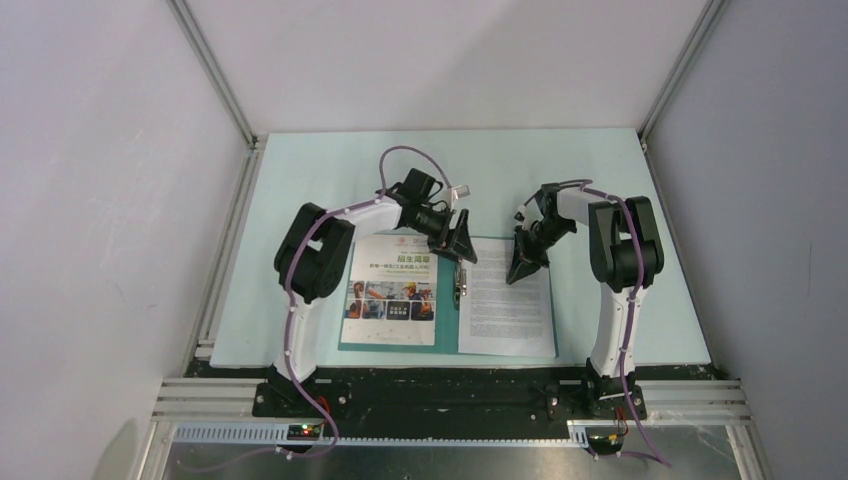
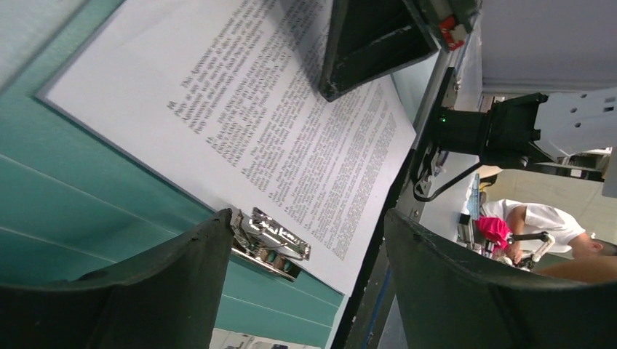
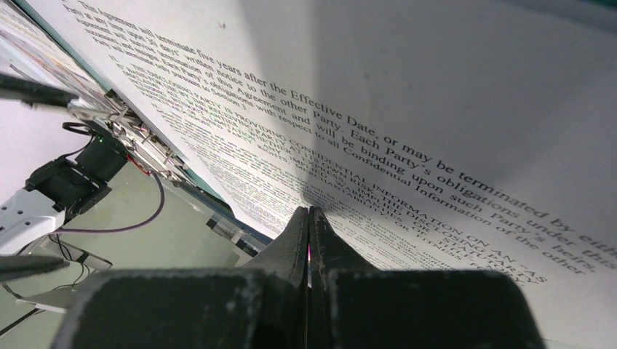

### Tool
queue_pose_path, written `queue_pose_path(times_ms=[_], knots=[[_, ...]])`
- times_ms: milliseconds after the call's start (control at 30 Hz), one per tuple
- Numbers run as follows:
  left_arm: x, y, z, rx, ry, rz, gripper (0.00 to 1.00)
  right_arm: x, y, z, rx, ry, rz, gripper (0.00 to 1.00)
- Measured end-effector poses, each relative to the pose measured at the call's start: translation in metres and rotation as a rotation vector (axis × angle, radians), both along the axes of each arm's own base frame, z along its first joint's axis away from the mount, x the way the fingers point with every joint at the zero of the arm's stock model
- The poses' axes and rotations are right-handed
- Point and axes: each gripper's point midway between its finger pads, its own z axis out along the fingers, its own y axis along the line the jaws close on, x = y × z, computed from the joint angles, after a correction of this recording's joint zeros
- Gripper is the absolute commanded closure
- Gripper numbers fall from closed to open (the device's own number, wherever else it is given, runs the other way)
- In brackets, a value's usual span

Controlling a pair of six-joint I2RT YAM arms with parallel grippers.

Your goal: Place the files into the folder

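Observation:
The teal folder (image 1: pixel 447 322) lies open on the table. The brochure page (image 1: pixel 391 291) rests on its left half and the text sheet (image 1: pixel 507 300) on its right half. A metal clip (image 1: pixel 460 284) sits along the spine. My left gripper (image 1: pixel 461 246) hangs open over the top of the spine. In the left wrist view its left fingertip (image 2: pixel 218 227) is right against the clip (image 2: pixel 271 240), beside the text sheet (image 2: pixel 291 123) and the folder (image 2: pixel 94 196). My right gripper (image 1: pixel 522 268) is shut, and its tip (image 3: pixel 309 214) presses on the text sheet (image 3: pixel 407 94).
The pale green table mat (image 1: pixel 300 200) extends around the folder. Aluminium rails (image 1: pixel 450 400) run along the near edge by the arm bases, and white walls close the sides. The right gripper (image 2: pixel 371 43) shows at the top of the left wrist view.

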Motion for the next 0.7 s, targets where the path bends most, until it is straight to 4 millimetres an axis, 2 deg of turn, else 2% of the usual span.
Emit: queue_pose_path(times_ms=[300,533,700], knots=[[-0.018,-0.007,0.026,-0.029,-0.055,-0.041,0.20,0.000,0.000,0.000,-0.004,-0.003,0.005,1.00],[-0.031,-0.006,0.019,-0.016,-0.036,-0.057,0.20,0.002,-0.002,0.000,-0.010,-0.010,0.006,1.00],[-0.039,-0.005,0.015,-0.007,-0.025,-0.068,0.20,0.010,-0.004,0.001,-0.021,-0.039,0.005,1.00]])
